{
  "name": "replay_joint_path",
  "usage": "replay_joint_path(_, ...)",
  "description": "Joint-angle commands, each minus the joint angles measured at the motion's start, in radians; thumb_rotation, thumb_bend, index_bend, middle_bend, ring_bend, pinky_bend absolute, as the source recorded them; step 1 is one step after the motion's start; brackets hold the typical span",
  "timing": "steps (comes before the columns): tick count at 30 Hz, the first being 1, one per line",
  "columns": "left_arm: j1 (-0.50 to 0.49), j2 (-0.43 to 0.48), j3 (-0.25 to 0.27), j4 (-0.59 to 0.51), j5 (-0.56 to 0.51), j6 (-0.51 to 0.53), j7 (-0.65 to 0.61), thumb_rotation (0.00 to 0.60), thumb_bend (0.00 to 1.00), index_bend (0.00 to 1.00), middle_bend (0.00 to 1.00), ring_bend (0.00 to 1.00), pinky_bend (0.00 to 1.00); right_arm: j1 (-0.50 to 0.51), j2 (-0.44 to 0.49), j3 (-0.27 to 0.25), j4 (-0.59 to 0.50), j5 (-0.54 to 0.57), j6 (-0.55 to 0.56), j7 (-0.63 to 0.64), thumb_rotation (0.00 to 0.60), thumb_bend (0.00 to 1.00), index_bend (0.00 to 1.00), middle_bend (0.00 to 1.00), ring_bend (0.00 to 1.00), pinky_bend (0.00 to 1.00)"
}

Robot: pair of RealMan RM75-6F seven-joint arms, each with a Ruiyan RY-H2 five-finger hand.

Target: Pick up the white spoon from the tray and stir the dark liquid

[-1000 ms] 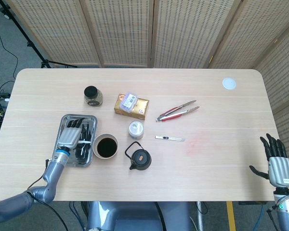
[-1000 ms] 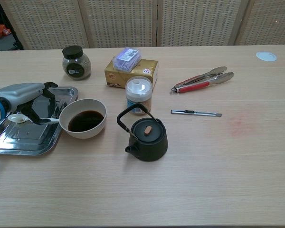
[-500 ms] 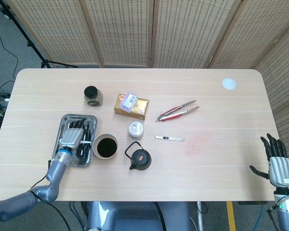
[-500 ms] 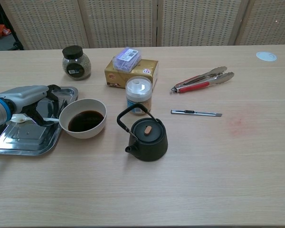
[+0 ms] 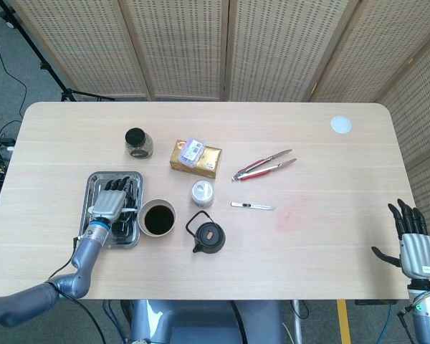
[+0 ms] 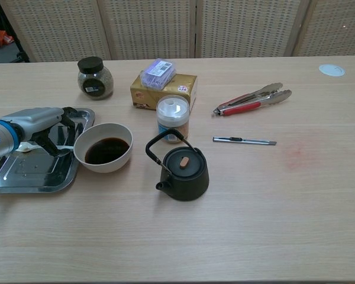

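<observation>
A black cast-iron teapot [image 6: 183,167] is sitting near the table's middle, its handle standing upright. At its 12 o'clock a white lidded jar [image 6: 173,118] is standing close by, and beyond that a yellow box [image 6: 164,92] is lying with a purple packet [image 6: 157,72] resting on top. A dark-lidded glass jar [image 6: 95,77] is standing at the box's 9 o'clock. Red-handled tongs [image 6: 252,99] are lying at the teapot's 2 o'clock, with a slim utility knife [image 6: 244,141] lying at their 6 o'clock. A white disc [image 6: 332,70] is sitting toward the far right corner
</observation>
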Motion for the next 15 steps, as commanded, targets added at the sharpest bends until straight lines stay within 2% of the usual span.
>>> replay_joint_path(1, -0.002, 0.000, -0.001, -0.002, -0.010, -0.002, 0.007, 0.600, 0.35, 0.57, 0.00, 0.00, 0.00, 0.000, 0.000, 0.000, -0.001, 0.001, -0.002, 0.002, 0.600, 0.00, 0.02, 0.00, 0.00, 0.00)
replay_joint_path(9, -0.002, 0.011, -0.002, -0.020, -0.029, 0.001, 0.019, 0.600, 0.37, 0.59, 0.00, 0.00, 0.00, 0.000, 0.002, 0.002, -0.005, 0.002, -0.004, 0.005, 0.600, 0.00, 0.02, 0.00, 0.00, 0.00)
replay_joint_path(15, 0.016, 0.075, -0.004, -0.106, 0.006, 0.044, -0.006, 0.600, 0.37, 0.60, 0.00, 0.00, 0.00, 0.000, 0.003, 0.002, -0.008, 0.003, -0.008, 0.008, 0.600, 0.00, 0.02, 0.00, 0.00, 0.00)
